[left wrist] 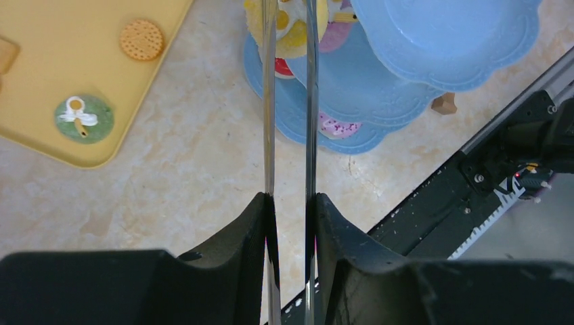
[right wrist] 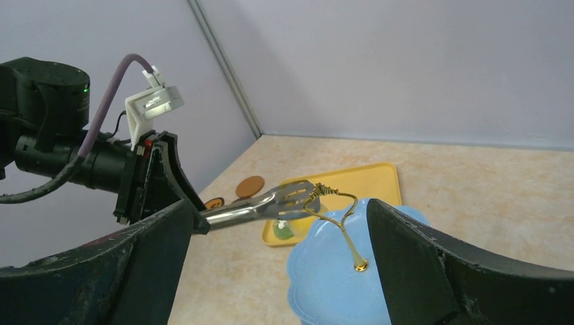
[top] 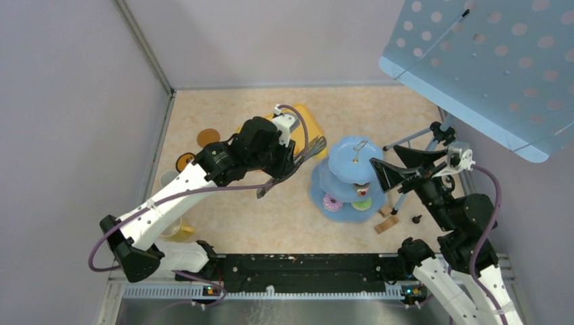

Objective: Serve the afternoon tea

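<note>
My left gripper (left wrist: 290, 200) (top: 285, 161) is shut on the handles of the long metal tongs (left wrist: 269, 101). The tong tips reach the pale-blue three-tier stand (top: 352, 162) (left wrist: 433, 40) and have a yellow treat (left wrist: 292, 34) between them, over a lower tier. A pink donut (top: 332, 202) (left wrist: 338, 126) and a green one (top: 362, 204) lie on the bottom tier. My right gripper (top: 399, 162) (right wrist: 279, 203) hangs open just right of the stand's top tier (right wrist: 338, 271), holding nothing, with the gold handle (right wrist: 345, 223) between its fingers' lines of sight.
The yellow tray (left wrist: 40, 74) (top: 313, 125) behind my left gripper holds a green cake (left wrist: 84, 118) and an orange biscuit (left wrist: 141, 39). Brown coasters (top: 208, 137) (right wrist: 250, 185) lie far left. Small wooden blocks (top: 387, 223) and tripod legs (top: 406, 142) stand right of the stand.
</note>
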### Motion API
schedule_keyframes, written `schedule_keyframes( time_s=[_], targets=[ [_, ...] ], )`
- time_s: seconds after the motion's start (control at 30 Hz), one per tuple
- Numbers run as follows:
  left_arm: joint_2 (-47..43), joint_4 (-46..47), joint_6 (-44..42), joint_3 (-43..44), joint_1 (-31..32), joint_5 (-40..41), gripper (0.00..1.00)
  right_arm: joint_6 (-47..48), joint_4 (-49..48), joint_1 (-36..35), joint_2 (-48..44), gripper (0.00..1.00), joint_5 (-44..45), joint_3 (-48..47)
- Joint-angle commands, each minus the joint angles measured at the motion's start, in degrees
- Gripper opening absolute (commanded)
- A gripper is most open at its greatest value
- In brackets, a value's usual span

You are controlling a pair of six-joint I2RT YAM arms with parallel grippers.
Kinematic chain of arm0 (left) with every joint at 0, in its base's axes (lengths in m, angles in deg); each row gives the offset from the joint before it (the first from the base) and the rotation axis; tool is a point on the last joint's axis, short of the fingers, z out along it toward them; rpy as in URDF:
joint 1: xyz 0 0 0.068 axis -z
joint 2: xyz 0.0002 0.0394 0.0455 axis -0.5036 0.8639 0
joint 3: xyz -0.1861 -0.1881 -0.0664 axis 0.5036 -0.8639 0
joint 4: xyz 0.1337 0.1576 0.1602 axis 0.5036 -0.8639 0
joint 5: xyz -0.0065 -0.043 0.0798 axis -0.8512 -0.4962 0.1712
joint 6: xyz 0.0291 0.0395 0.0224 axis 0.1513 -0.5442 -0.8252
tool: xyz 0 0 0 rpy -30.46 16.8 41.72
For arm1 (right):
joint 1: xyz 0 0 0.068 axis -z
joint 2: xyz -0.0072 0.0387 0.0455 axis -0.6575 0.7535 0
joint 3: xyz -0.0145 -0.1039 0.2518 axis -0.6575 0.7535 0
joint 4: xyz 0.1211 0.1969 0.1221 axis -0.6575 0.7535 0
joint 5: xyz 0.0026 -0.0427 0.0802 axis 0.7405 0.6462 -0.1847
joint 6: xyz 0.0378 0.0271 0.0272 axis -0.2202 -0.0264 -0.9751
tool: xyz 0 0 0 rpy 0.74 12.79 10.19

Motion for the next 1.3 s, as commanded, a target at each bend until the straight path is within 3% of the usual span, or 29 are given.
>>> schedule_keyframes(
  time_s=[0.0,0.27,0.47,0.63,0.83,1.27],
  targets=[
    [-1.4,0.2,3.0,-2.4,2.6,1.1,0.30,0.9,-0.6,0.5,0.2,0.97,0.4,-2.8],
    [-1.7,7.6,2.8,-6.5,3.6,3.6,0.30,0.9,-0.5,0.4,-0.1,0.97,0.3,-2.6],
    [3.2,11.6,1.1,-2.2,2.4,9.9,0.32,0.7,0.2,0.5,-0.6,0.97,0.4,-3.0],
    [9.9,13.7,-3.0,3.3,-0.3,0.2,0.33,0.7,0.4,0.5,-0.7,0.97,0.7,-3.3],
    [15.8,13.0,-7.0,9.0,-0.4,-4.9,0.32,0.8,0.6,0.5,-0.7,0.97,1.1,-3.7],
    [19.6,17.4,-7.0,7.9,-0.4,-15.1,0.32,0.8,0.8,0.5,-0.6,0.97,1.4,-4.0]
  ],
)
